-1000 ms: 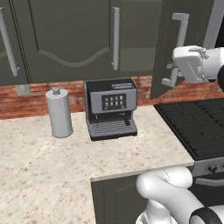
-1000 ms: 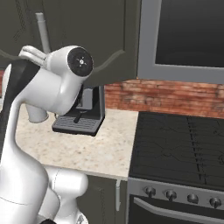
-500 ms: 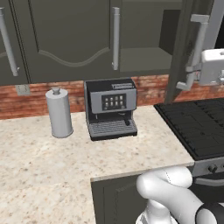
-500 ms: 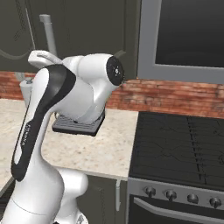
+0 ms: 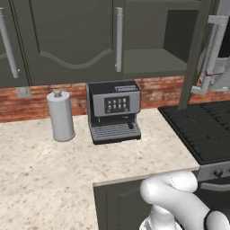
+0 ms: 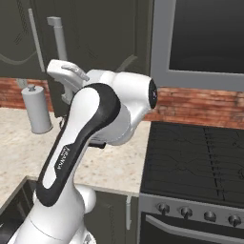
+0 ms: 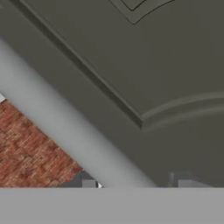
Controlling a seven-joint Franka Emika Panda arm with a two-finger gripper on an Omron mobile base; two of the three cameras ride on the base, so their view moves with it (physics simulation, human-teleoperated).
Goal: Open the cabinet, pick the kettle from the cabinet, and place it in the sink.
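The cabinet [image 5: 148, 40] on the wall has its right door [image 5: 196, 54] swung out, nearly edge-on in the left base view. A bare stretch of shelf [image 5: 150, 63] shows inside. The kettle and the sink are out of view. My gripper [image 5: 207, 74] is at the lower end of the door's silver bar handle [image 5: 217, 42]. In the hand view the handle [image 7: 65, 118] runs diagonally between my spread fingertips [image 7: 89, 183], with a gap on one side, so my gripper [image 7: 136, 183] is open around it. From the right, my gripper [image 6: 64, 71] sits at the lower part of the handle [image 6: 59, 38].
A coffee machine [image 5: 113, 110] and a tall grey cylinder with a knob [image 5: 60, 115] stand on the speckled counter [image 5: 40, 175] against the brick wall. A black stove [image 5: 202, 128] lies to the right, with a microwave [image 6: 205, 38] above it. A closed cabinet door [image 5: 72, 36] is left of the open one.
The cabinet door has swung further open, carried right in the left base view with my hand on its handle. The fingers have spread apart around the handle.
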